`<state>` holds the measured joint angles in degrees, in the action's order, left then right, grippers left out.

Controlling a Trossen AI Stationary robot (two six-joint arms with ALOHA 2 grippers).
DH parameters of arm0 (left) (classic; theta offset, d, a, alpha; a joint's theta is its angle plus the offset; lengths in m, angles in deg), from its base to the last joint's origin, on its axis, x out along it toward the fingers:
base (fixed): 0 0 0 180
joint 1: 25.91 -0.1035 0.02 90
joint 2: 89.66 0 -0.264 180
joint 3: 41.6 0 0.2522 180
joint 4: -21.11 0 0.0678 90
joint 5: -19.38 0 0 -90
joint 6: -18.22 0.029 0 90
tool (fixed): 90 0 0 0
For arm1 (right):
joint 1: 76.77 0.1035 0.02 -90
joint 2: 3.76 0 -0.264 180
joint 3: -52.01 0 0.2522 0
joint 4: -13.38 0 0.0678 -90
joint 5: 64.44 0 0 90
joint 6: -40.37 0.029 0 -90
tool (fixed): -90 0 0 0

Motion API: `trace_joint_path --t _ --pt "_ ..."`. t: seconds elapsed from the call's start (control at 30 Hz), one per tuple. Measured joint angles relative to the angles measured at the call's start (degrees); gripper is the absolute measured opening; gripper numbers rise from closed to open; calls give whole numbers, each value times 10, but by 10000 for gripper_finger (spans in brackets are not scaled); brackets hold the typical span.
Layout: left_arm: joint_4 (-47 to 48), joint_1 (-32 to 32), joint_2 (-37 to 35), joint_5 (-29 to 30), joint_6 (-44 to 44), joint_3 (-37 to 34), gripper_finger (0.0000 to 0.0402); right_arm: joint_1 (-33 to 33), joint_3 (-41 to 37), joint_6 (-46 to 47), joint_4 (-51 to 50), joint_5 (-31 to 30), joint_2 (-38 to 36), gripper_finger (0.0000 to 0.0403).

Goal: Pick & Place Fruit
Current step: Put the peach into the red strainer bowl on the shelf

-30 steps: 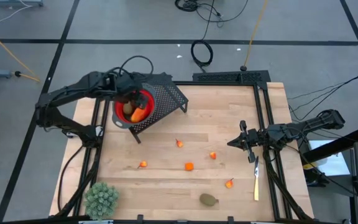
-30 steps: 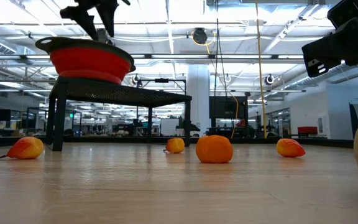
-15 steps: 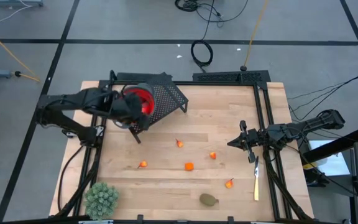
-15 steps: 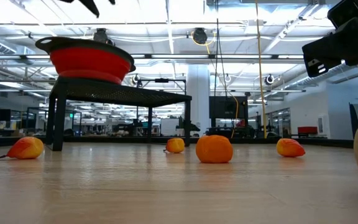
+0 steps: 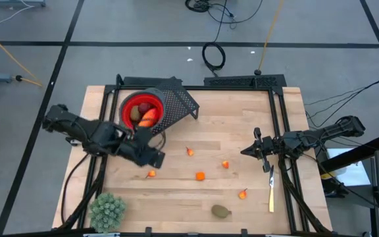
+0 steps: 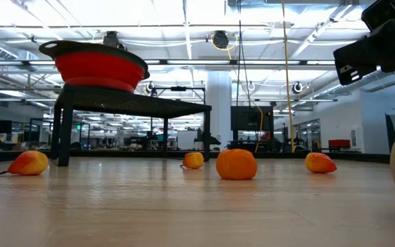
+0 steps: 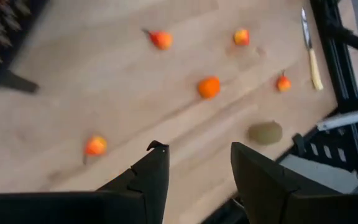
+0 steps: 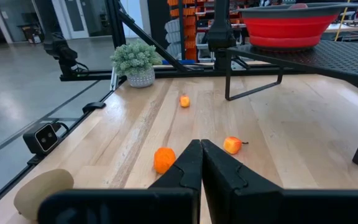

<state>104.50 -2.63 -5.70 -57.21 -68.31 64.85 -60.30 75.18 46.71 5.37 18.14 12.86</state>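
Observation:
A red bowl [image 5: 141,112] sits on a black mesh stand [image 5: 176,102] at the table's far left and holds a brownish oval and a red-orange piece. Small orange-red fruits lie on the wood: [image 5: 151,174], [image 5: 189,152], [image 5: 200,176], [image 5: 225,164], [image 5: 243,193]. A brownish-green oval [image 5: 221,210] lies near the near edge. My left gripper [image 5: 155,158] is partly open, high above the table near the leftmost small fruit [image 7: 95,145], and touches nothing. My right gripper [image 5: 245,151] is shut and waits at the right.
A pale green spiky plant [image 5: 107,210] stands at the near left corner. A knife [image 5: 271,191] lies by the right rail. Black frame rails run along the table's left, right and far edges. Bare wood lies between the stand and the scattered fruit.
My left gripper has left its place above the red bowl. It moved toward the near edge and to the right, ending high above the table near the leftmost small fruit. The bowl and the fruits have stayed where they were.

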Motion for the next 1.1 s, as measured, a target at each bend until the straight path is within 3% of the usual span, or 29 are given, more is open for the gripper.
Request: trace_joint_path --t 0.63,0.87,1.1 --pt "-22 134 149 -64 -267 0 168 0 0 0 0 0 0 0" --pt "-9 154 194 -65 -240 0 168 0 0 0 0 0 0 0" --pt "92 161 230 -64 -171 -1 168 0 0 0 0 0 0 0"
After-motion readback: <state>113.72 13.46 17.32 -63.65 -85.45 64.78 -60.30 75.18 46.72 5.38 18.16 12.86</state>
